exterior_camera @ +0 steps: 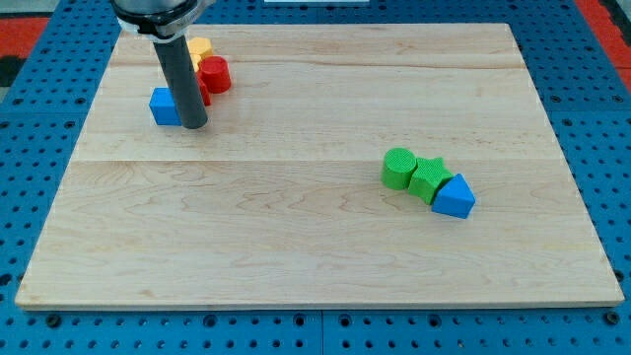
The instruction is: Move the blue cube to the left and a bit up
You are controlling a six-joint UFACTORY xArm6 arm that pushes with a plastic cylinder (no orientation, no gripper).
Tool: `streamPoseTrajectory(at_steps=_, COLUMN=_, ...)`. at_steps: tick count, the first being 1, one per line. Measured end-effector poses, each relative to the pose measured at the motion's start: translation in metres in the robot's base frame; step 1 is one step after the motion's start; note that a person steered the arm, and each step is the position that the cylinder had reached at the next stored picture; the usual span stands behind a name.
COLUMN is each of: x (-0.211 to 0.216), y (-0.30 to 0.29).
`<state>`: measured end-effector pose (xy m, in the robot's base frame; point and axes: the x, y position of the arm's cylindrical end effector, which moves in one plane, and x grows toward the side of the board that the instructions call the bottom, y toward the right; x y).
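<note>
The blue cube (164,106) sits on the wooden board (296,227) near the view's top left. My tip (194,126) touches down right against the cube's right side, and the rod hides part of that side. Just above and right of the cube sits a cluster: a red cylinder (215,74), a yellow block (200,48) and a red block (202,94) mostly hidden behind the rod.
At the view's right sit a green cylinder (398,168), a green star (428,178) and a blue triangular block (454,196), touching in a row. The board's left edge (89,118) lies close to the blue cube.
</note>
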<state>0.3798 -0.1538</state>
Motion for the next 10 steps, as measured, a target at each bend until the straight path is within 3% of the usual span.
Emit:
streamPoseTrajectory(at_steps=5, x=-0.006, y=-0.121)
streamPoseTrajectory(at_steps=7, x=-0.043, y=-0.105)
streamPoseTrajectory(at_steps=10, x=-0.023, y=-0.104)
